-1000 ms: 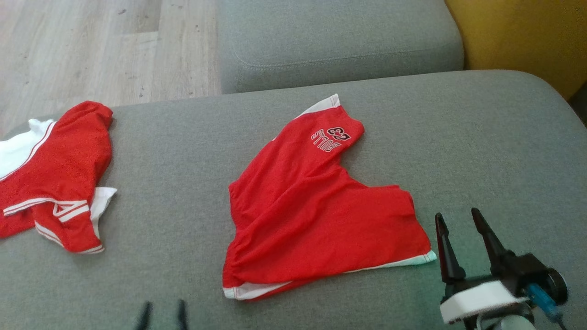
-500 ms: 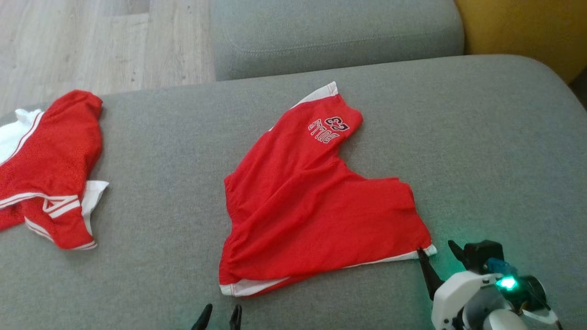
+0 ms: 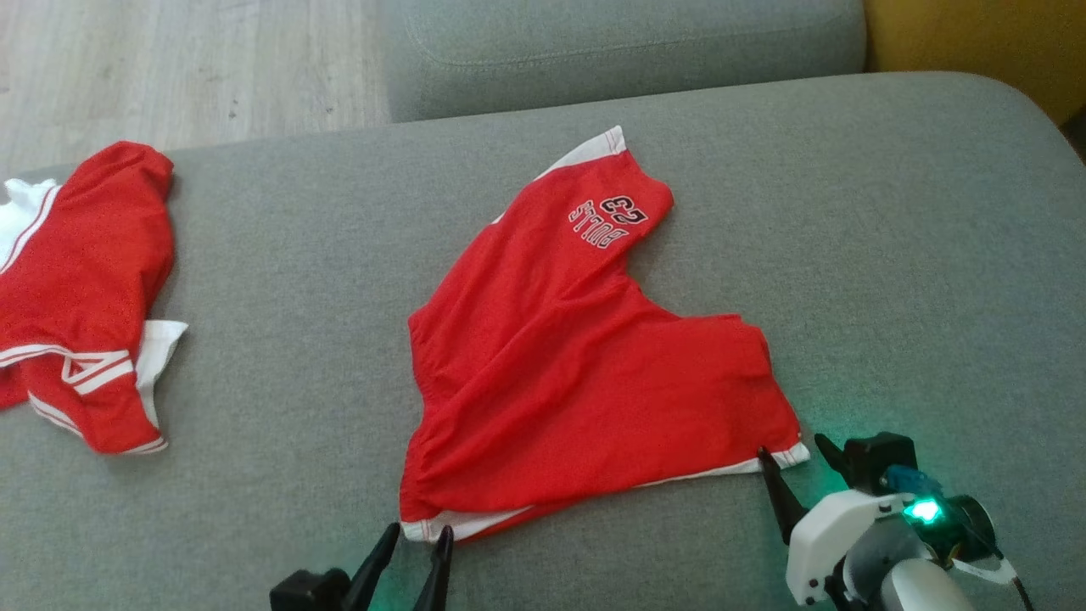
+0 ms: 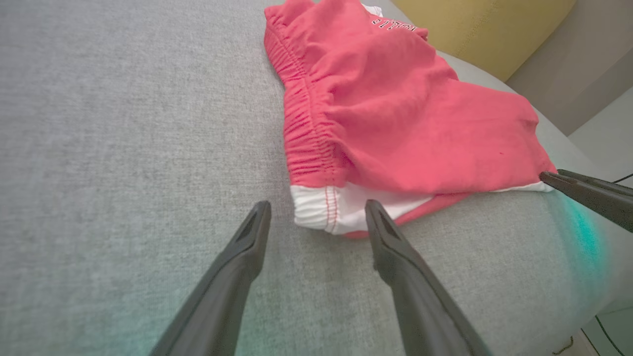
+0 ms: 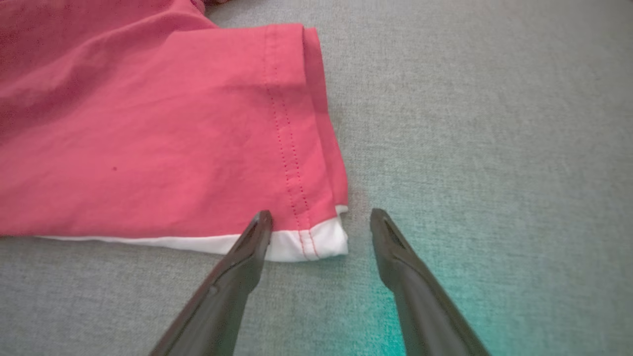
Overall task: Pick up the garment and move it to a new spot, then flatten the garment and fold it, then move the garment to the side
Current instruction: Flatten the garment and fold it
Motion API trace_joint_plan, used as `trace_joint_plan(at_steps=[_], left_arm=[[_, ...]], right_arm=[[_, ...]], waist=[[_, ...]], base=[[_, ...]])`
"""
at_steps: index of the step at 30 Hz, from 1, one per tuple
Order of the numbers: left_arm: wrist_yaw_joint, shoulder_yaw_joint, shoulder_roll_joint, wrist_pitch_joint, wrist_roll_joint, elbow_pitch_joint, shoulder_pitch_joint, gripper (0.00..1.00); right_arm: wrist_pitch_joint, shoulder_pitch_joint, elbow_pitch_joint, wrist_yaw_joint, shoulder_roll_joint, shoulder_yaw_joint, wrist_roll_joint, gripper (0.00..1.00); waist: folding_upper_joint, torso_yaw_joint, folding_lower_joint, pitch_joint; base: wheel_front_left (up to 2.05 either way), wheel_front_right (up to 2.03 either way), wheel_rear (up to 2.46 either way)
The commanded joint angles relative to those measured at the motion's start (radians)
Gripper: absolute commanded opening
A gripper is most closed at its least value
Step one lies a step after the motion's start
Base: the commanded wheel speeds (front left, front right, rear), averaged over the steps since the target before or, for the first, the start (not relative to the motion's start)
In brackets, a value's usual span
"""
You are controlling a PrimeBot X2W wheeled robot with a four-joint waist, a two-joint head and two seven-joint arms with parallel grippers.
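- While your left hand [image 3: 418, 530] and right hand [image 3: 790, 445] stand fingers apart, empty, the red garment [image 3: 585, 365] lies just ahead of both, a near corner at each.
- Nothing looks folded; I judge flattening, folding and the sideways move remain.

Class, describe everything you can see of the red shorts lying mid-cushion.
The red shorts are thin, soft-looking fabric with white trim, a gathered elastic waistband and black-and-white lettering on one leg. They lie wrinkled but fairly flat on the grey cushion. The open left claw and right claw each sit at a near corner.
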Motion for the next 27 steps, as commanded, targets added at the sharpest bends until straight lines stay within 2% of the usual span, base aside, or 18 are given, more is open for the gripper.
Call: trace_joint_plan(at_steps=[1, 5, 6, 7, 8, 9, 11, 12, 14, 19, 20, 21, 22, 23, 24, 27], left_arm=[[0.002, 0.018, 0.009, -0.002, -0.010, -0.009, -0.053, 1.00], [0.002, 0.004, 0.013, -0.001, -0.021, 0.022, -0.075, 0.98], [0.002, 0.000, 0.014, -0.003, -0.024, 0.028, -0.079, 0.86], [0.002, -0.004, 0.016, -0.005, -0.027, 0.033, -0.083, 0.80], [0.002, -0.007, 0.018, -0.009, -0.029, 0.038, -0.086, 0.79], [0.002, -0.010, 0.020, -0.010, -0.032, 0.045, -0.089, 0.73], [0.002, -0.017, 0.023, -0.012, -0.037, 0.057, -0.093, 0.53], [0.002, -0.021, 0.024, -0.013, -0.038, 0.063, -0.095, 0.47], [0.002, -0.028, 0.025, -0.015, -0.044, 0.072, -0.098, 0.43], [0.002, -0.040, 0.029, -0.023, -0.053, 0.084, -0.105, 0.42], [0.002, -0.044, 0.030, -0.024, -0.055, 0.086, -0.107, 0.38], [0.002, -0.049, 0.031, -0.024, -0.058, 0.088, -0.109, 0.34], [0.002, -0.055, 0.032, -0.024, -0.061, 0.089, -0.111, 0.29], [0.002, -0.061, 0.034, -0.026, -0.066, 0.090, -0.113, 0.19], [0.002, -0.067, 0.035, -0.026, -0.071, 0.091, -0.115, 0.00], [0.002, -0.093, 0.042, -0.027, -0.090, 0.086, -0.122, 0.00]], right_arm=[[-0.014, -0.055, -0.025, 0.008, 0.002, 0.029, 0.009, 1.00], [-0.018, -0.067, -0.019, 0.008, 0.003, 0.040, 0.015, 1.00], [-0.019, -0.069, -0.017, 0.008, 0.004, 0.043, 0.017, 1.00], [-0.018, -0.071, -0.015, 0.008, 0.004, 0.046, 0.020, 1.00], [-0.016, -0.073, -0.012, 0.008, 0.004, 0.049, 0.023, 1.00], [-0.014, -0.074, -0.009, 0.008, 0.005, 0.052, 0.026, 1.00], [-0.006, -0.076, 0.000, 0.008, 0.005, 0.059, 0.031, 1.00], [-0.003, -0.076, 0.003, 0.008, 0.005, 0.062, 0.034, 1.00], [0.004, -0.076, 0.009, 0.008, 0.006, 0.066, 0.042, 1.00], [0.016, -0.074, 0.017, 0.008, 0.006, 0.077, 0.056, 1.00], [0.020, -0.075, 0.019, 0.008, 0.005, 0.079, 0.061, 1.00], [0.025, -0.075, 0.022, 0.008, 0.006, 0.084, 0.068, 0.85], [0.029, -0.076, 0.023, 0.008, 0.006, 0.088, 0.076, 0.53], [0.030, -0.078, 0.024, 0.008, 0.006, 0.090, 0.088, 0.24], [0.031, -0.080, 0.025, 0.008, 0.007, 0.093, 0.102, 0.00], [0.036, -0.090, 0.023, 0.008, 0.009, 0.091, 0.152, 0.00]], waist=[[0.0000, -0.005, -0.0001, 0.010], [0.0000, -0.013, -0.0001, 0.024], [0.0000, -0.015, -0.0001, 0.027], [0.0000, -0.016, -0.0001, 0.030], [0.0000, -0.017, -0.0001, 0.032], [0.0000, -0.018, -0.0001, 0.034], [0.0000, -0.020, -0.0001, 0.036], [0.0000, -0.020, -0.0001, 0.037], [0.0000, -0.020, -0.0001, 0.040], [0.0000, -0.018, -0.0001, 0.045], [0.0000, -0.018, -0.0001, 0.046], [0.0000, -0.018, -0.0001, 0.047], [0.0000, -0.018, -0.0001, 0.047], [0.0000, -0.018, -0.0001, 0.047], [0.0000, -0.019, -0.0001, 0.046], [0.0000, -0.024, -0.0001, 0.037]], base=[[0.00, 0.00, 0.00], [0.00, 0.00, 0.00], [0.00, 0.00, 0.00], [0.00, 0.00, 0.00], [0.00, 0.00, 0.00], [0.00, 0.00, 0.00], [0.00, 0.00, 0.00], [0.00, 0.00, 0.00], [0.00, 0.00, 0.00], [0.00, 0.00, 0.00], [0.00, 0.00, 0.00], [0.00, 0.00, 0.00], [0.00, 0.00, 0.00], [0.00, 0.00, 0.00], [0.00, 0.00, 0.00], [0.00, 0.00, 0.00]])
